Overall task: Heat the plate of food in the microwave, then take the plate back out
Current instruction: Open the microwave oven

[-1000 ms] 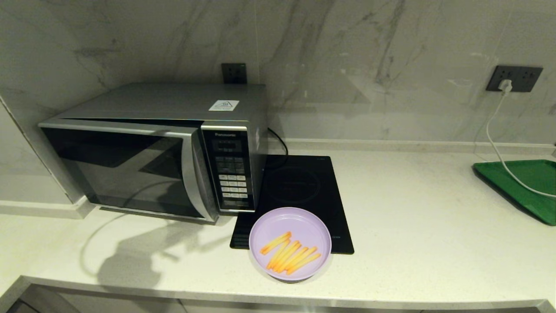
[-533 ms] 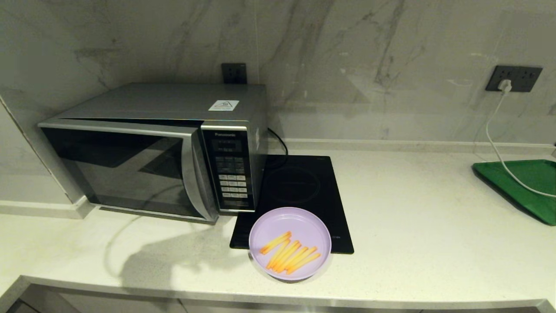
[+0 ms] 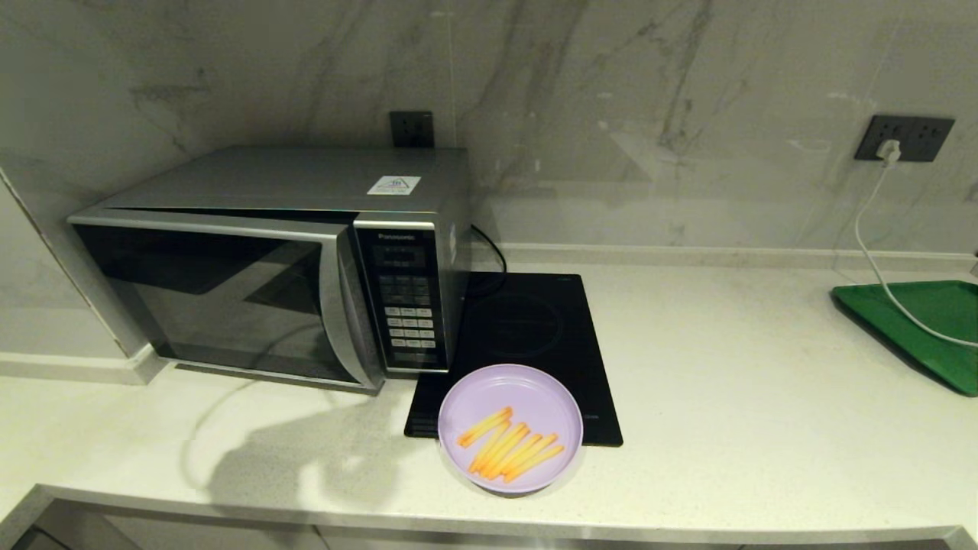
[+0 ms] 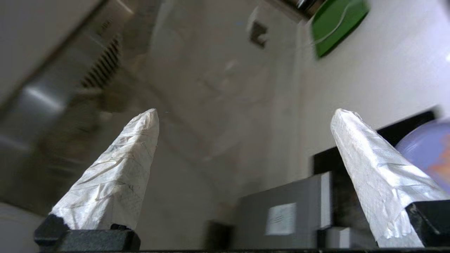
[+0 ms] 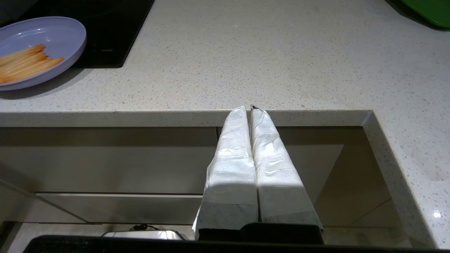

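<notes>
My left end effector (image 4: 244, 116) is spread wide, holding nothing, up near the microwave (image 3: 283, 263). Microwave door looks slightly ajar. Plate of food (image 3: 510, 428) sits on the tabletop (image 3: 764, 397), overlapping the front edge of the black hob (image 3: 527, 328). My right end effector (image 5: 250, 109) is pressed together, empty, parked just past the tabletop edge.

Pale stone counter (image 3: 726, 397) bears microwave (image 3: 290, 267); black hob (image 3: 527, 336); green tray (image 3: 924, 328).
</notes>
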